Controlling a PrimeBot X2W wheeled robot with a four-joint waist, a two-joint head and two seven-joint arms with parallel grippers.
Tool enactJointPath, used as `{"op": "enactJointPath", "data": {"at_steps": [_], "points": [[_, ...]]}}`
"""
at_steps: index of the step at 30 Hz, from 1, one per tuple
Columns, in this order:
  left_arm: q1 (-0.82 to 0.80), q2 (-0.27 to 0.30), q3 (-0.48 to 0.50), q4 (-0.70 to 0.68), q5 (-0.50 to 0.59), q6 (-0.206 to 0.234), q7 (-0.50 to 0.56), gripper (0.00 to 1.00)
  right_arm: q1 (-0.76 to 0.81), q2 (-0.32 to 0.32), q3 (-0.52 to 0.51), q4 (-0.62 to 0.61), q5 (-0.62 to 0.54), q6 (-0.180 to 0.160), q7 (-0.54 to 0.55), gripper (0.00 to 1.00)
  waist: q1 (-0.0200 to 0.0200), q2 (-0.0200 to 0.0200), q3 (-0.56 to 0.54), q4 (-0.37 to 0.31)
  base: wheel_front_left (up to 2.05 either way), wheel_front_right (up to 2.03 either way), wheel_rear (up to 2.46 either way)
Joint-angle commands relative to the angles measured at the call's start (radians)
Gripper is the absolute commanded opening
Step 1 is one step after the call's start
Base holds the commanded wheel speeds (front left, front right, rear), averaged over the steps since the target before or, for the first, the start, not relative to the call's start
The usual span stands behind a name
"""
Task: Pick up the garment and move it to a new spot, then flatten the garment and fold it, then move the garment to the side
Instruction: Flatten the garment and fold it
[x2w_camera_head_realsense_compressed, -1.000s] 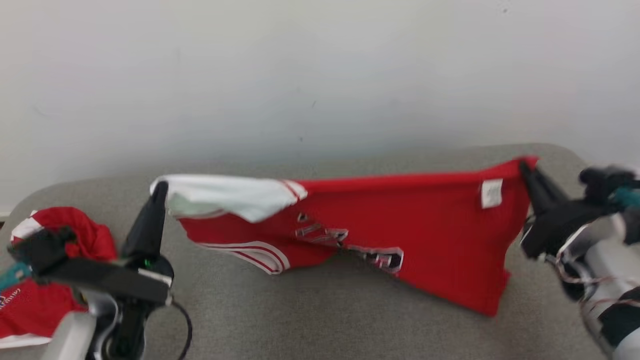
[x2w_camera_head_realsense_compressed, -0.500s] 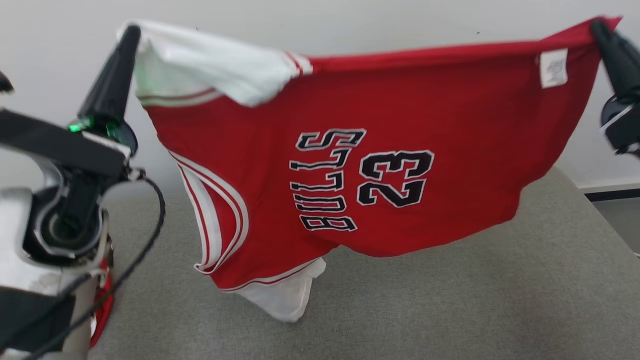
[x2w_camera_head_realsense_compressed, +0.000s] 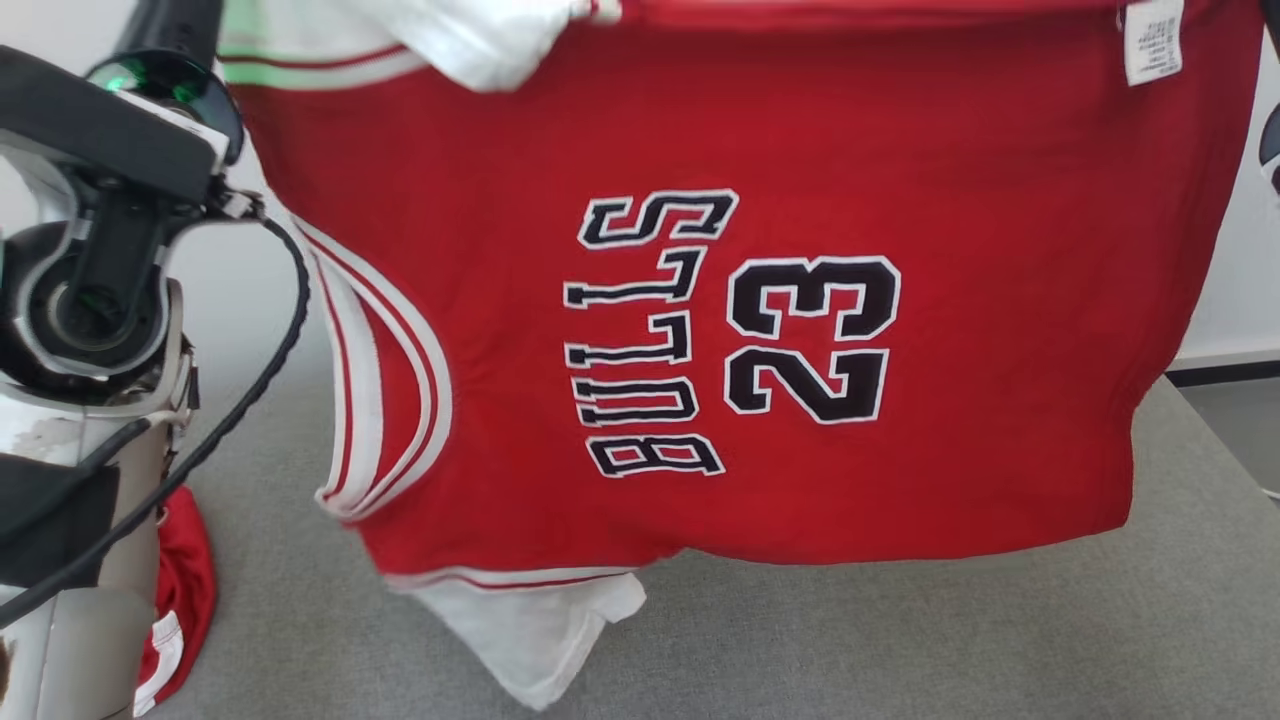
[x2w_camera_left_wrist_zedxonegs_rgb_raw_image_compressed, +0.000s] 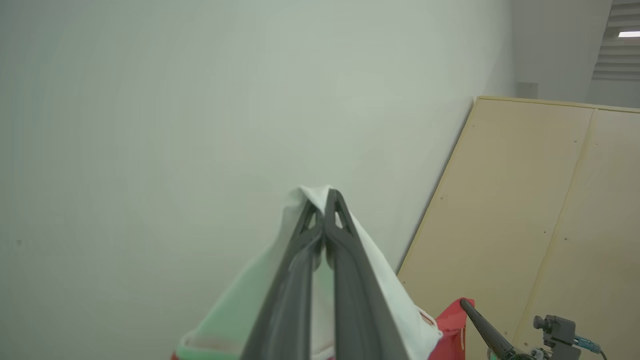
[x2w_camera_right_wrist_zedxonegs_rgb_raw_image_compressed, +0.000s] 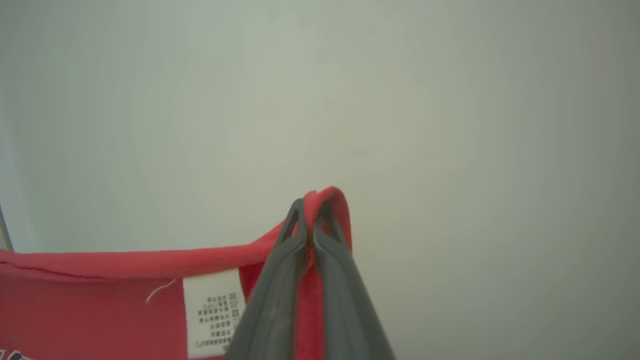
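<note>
Hanging jersey, long axis horiz, shoulders left, L tool, R tool gripping it

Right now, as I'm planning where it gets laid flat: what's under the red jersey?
A grey padded surface shows below the hem of the red jersey, with its white sleeve hanging lowest. The part behind the hanging cloth is covered from view.

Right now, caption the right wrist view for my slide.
Right gripper shut on the red garment, white label beside it, pale wall behind.
</note>
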Motion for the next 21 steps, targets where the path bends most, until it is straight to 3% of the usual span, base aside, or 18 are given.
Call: {"op": "enactJointPath", "data": {"at_steps": [1, 7, 13, 17, 21], "points": [[-0.016, 0.0, -0.006, 0.011, -0.013, 0.009, 0.016, 0.0, -0.01, 0.008, 0.003, -0.003, -0.003, 0.0, 0.009, 0.0, 0.0001, 0.0, 0.006, -0.003, 0.0, 0.0, 0.0], [-0.057, 0.01, -0.039, 0.089, -0.002, 0.018, 0.072, 0.0, -0.042, 0.056, 0.024, 0.064, -0.003, 0.0, 0.041, 0.0, 0.0001, 0.0, 0.057, -0.014, 0.0, 0.0, 0.0], [-0.264, -0.002, -0.118, 0.348, 0.072, 0.004, 0.107, 0.0, -0.249, 0.142, 0.093, 0.298, -0.043, 0.0, 0.055, 0.0, 0.0001, 0.0, 0.261, -0.002, 0.0, 0.0, 0.0], [-0.401, -0.016, -0.15, 0.471, 0.142, -0.02, 0.054, 0.0, -0.374, 0.168, 0.112, 0.397, -0.077, 0.0, 0.033, 0.0, 0.0001, 0.0, 0.384, 0.006, 0.0, 0.0, 0.0], [-0.588, -0.022, -0.207, 0.637, 0.276, -0.093, -0.107, 0.0, -0.548, 0.218, 0.134, 0.545, -0.158, 0.0, -0.085, 0.0, 0.0001, 0.0, 0.5, 0.0, 0.0, 0.0, 0.0]]}}
